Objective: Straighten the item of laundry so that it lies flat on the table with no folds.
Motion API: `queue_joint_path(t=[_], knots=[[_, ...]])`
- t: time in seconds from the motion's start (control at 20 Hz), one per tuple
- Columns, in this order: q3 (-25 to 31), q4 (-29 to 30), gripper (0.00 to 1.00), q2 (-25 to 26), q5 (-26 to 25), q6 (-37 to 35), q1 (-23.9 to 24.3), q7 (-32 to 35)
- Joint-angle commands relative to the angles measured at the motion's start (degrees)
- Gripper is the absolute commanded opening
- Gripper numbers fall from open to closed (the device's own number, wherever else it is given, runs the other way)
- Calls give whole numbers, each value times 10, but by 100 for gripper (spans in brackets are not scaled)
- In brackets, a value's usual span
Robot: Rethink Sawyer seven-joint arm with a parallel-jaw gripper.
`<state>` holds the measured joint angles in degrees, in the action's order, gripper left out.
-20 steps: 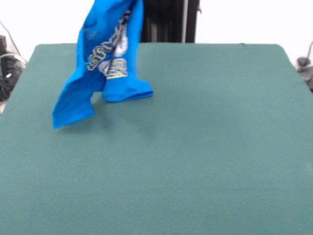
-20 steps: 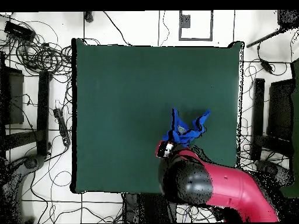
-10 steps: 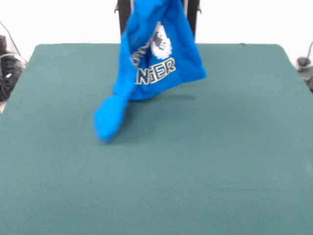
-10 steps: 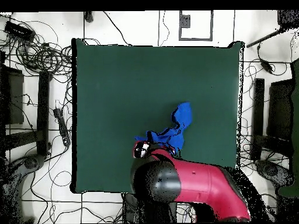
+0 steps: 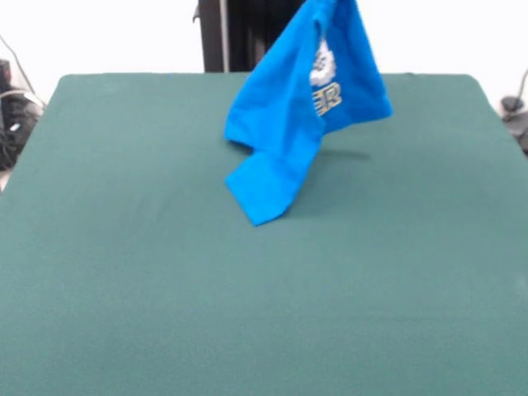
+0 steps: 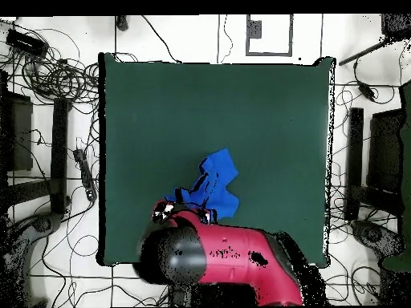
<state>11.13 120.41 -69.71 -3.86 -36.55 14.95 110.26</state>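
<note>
Blue T-shirt (image 5: 301,107) aloft — table (image 5: 396,280) edges distant

Pincer hidden; T-shirt (image 5: 301,115) top cut off, print perhaps blurred.

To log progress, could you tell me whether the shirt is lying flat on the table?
No, the shirt hangs bunched from above, only its lower corner reaching the table.
</note>
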Motion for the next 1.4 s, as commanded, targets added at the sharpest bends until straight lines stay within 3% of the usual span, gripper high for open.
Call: queue_joint_path(t=[0.05,0.65,1.05,1.4], knots=[[-35,-27,0,-11,38,-108,-65,216],[-66,-96,0,10,63,-155,-171,328],[-73,-123,0,-44,93,-250,-196,348],[-80,-136,0,-86,110,-321,-190,325]])
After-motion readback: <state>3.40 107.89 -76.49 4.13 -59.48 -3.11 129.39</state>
